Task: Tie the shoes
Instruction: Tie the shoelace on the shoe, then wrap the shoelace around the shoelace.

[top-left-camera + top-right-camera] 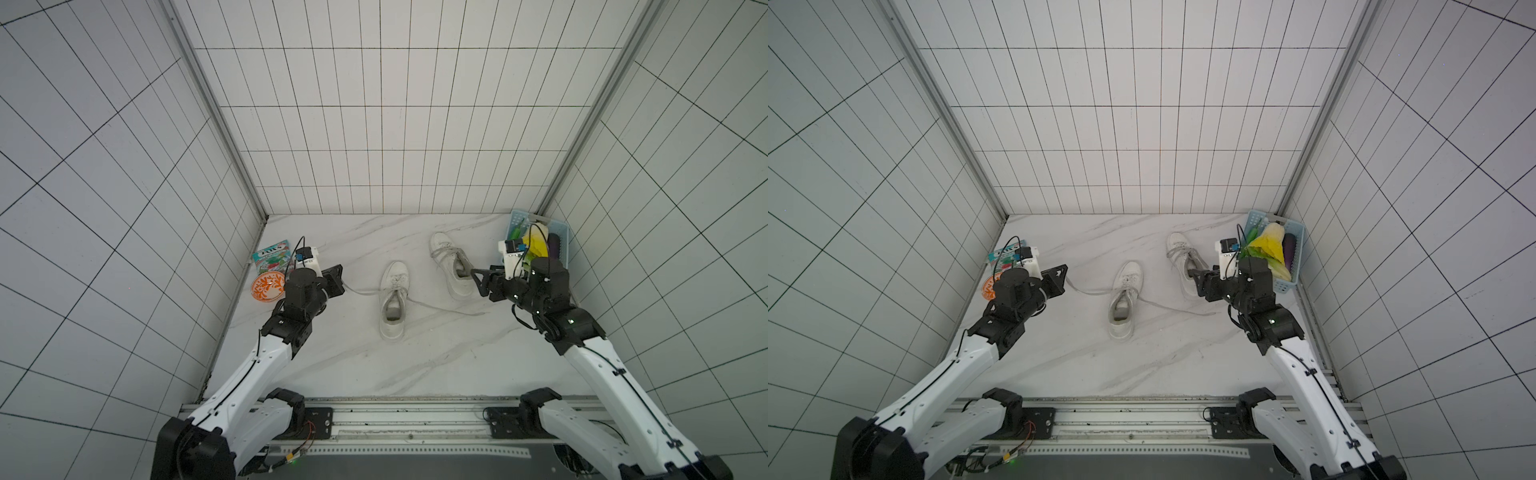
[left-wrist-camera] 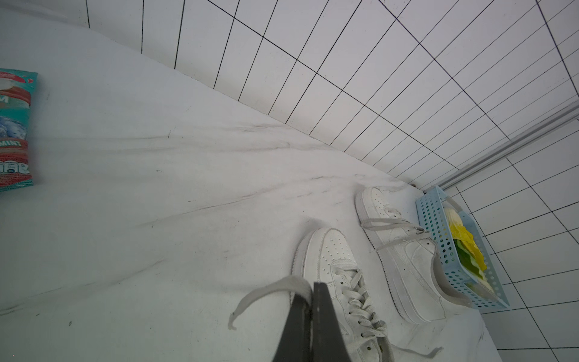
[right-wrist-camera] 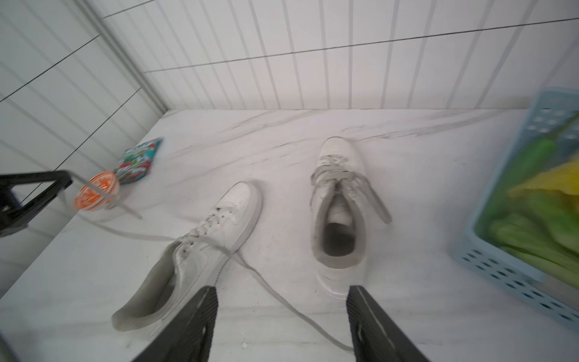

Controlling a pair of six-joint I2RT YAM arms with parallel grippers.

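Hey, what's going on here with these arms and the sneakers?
Two robot arms are tying shoes on a marble table. The left claw is shut on one lace of the near shoe, with the lace stretched out sideways. The right claw is open and empty, hovering by the heel of the far shoe. The near shoe's other lace lies loose on the table. No knot shows on it yet.

Soft even light, faint shadows; right wrist view blurred, probably motion.
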